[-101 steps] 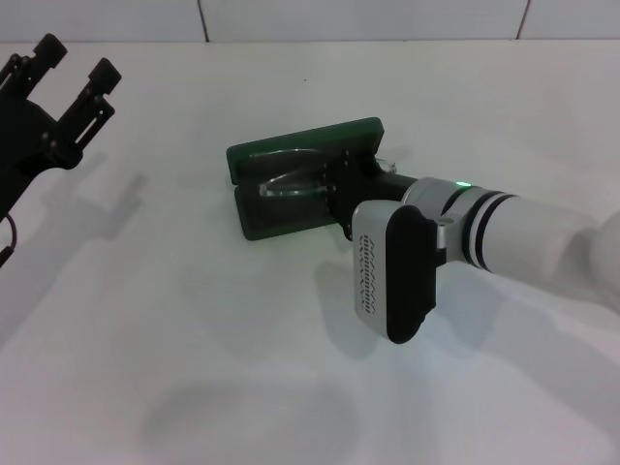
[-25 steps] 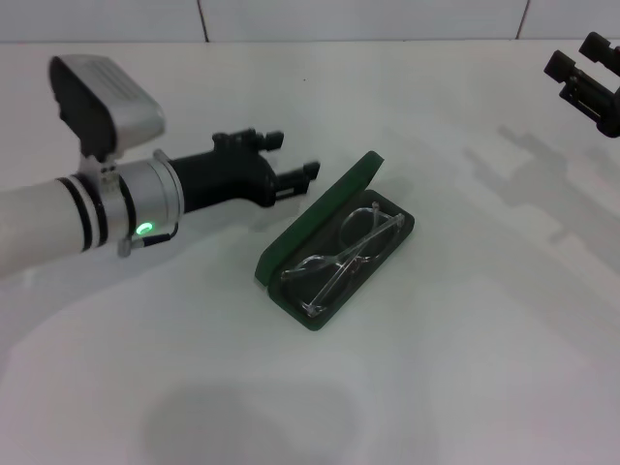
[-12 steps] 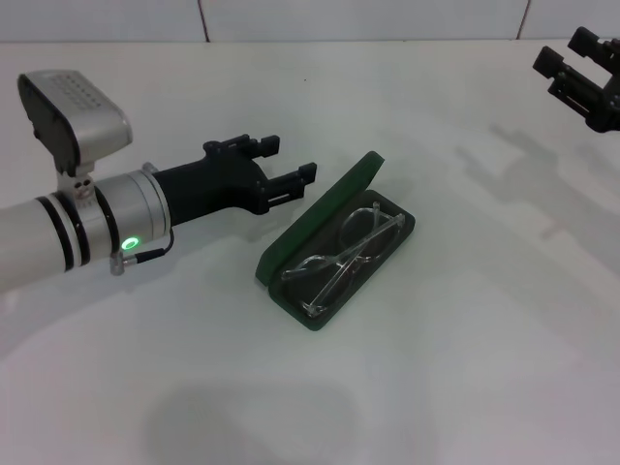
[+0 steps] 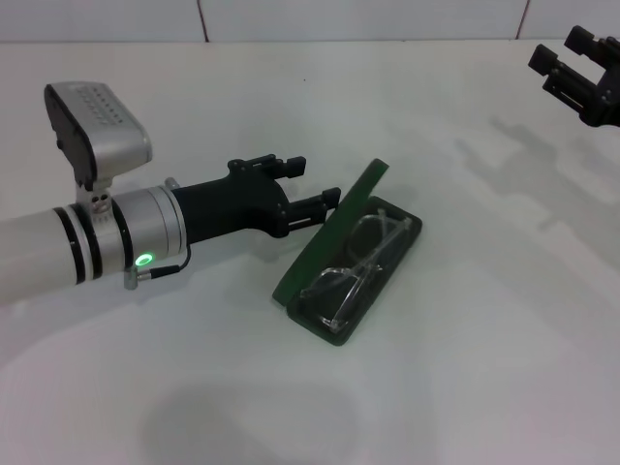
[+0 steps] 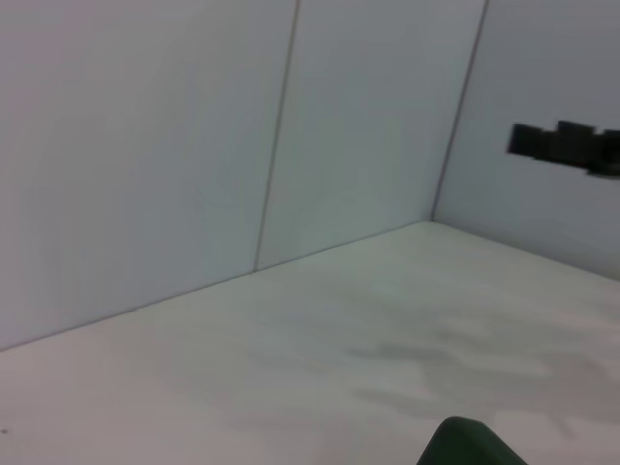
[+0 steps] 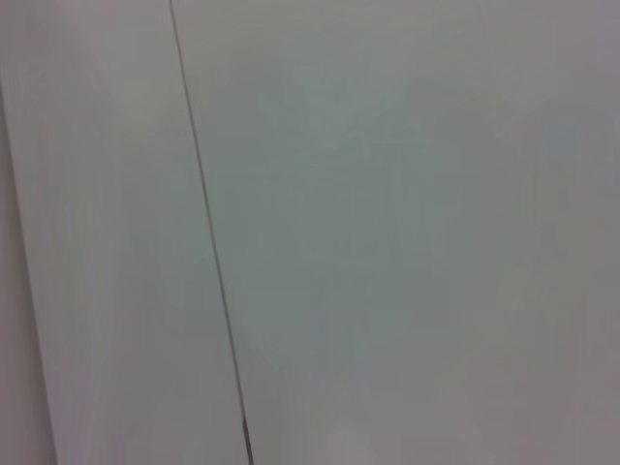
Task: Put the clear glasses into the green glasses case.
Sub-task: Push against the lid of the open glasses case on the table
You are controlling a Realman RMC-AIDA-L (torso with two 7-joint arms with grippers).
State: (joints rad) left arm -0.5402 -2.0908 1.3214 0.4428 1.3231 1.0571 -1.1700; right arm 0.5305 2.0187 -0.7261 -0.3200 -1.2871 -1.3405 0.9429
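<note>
Head view: green glasses case (image 4: 334, 254) lies at frame centre on the white table (image 4: 465, 368), long axis running from lower left to upper right, lid raised along its left edge, with the clear glasses (image 4: 363, 263) inside along the same axis. Left gripper (image 4: 315, 190), jaws parted and holding nothing, sits left of centre with one fingertip at the lid's outer face; right gripper (image 4: 579, 73), jaws parted and empty, is in the upper right corner. Left wrist view adds only a green corner of the case (image 5: 470, 446) at its bottom edge and the far right gripper (image 5: 567, 145) at right; right wrist view shows only bare wall panels (image 6: 387, 213).
</note>
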